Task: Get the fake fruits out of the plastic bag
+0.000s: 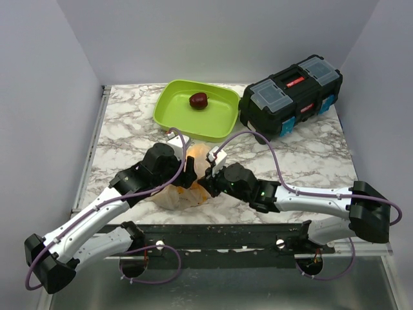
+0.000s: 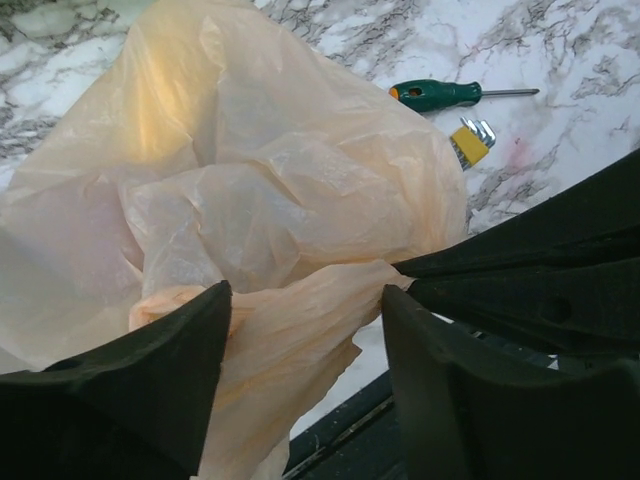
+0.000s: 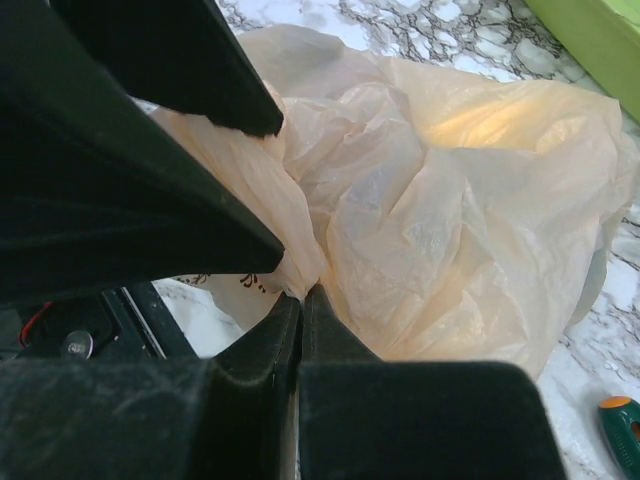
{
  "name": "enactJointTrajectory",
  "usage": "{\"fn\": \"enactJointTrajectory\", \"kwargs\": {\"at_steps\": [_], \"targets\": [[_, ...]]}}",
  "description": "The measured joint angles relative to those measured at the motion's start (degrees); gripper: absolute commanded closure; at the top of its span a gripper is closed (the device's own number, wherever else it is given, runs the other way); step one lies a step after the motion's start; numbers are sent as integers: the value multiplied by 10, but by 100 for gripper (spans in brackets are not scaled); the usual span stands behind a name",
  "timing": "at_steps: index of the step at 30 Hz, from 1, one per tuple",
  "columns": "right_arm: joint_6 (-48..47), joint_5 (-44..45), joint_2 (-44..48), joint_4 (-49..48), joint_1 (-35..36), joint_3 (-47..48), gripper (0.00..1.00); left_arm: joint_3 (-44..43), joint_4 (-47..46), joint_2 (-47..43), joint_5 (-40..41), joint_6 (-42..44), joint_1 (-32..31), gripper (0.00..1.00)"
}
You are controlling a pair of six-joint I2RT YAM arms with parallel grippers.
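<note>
Marble-patterned table (image 1: 129, 129) fills my remote view, both arms reaching in from its near edge. At the far right stands a black toolbox (image 1: 290, 97) with clear lid compartments. Just left of it sits a lime-green tray (image 1: 169, 113), and one dark red fake fruit (image 1: 198, 100) lies alone in the tray, well apart from both pincers. On the bare marble beside the bag lie a green-handled screwdriver (image 2: 440, 95) and, near it, a small yellow hex key set (image 2: 470, 142).

From above, the two wrists crowd together at the near centre and cover most of the plastic bag (image 2: 250, 200), so only pale-orange scraps show around them. The bag lies crumpled on the table on the near side of the tray, between the two arms.

My left pincer (image 2: 305, 300) is released, its fingers (image 2: 180, 380) standing apart with a loose fold of the film between them. I cannot tell whether either finger touches it. My right pincer (image 3: 300, 300) is clenched on a thin edge of the bag, which is drawn to a point at its tips. In that wrist view the left pincer's black body blocks the upper left. The film is too cloudy for me to tell whether any fruit lies inside.
</note>
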State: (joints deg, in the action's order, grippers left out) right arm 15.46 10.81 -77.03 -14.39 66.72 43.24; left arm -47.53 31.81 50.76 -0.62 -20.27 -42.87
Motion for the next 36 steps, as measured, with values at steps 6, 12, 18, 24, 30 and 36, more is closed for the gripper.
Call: {"fn": "enactJointTrajectory", "kwargs": {"at_steps": [6,12,18,24,30,36], "targets": [[0,0,0,8,0,3,99,0,-2,17,1,-5,0,44],[0,0,0,10,0,3,99,0,-4,22,1,-7,0,69],[2,0,0,5,0,3,98,0,-2,16,21,-16,-2,99],[12,7,5,-2,0,3,95,0,11,-23,79,-33,-4,100],[25,27,24,4,0,-12,99,3,18,-91,189,-65,-3,100],[56,61,62,-17,3,-40,99,37,26,-182,261,-116,-3,100]]}}
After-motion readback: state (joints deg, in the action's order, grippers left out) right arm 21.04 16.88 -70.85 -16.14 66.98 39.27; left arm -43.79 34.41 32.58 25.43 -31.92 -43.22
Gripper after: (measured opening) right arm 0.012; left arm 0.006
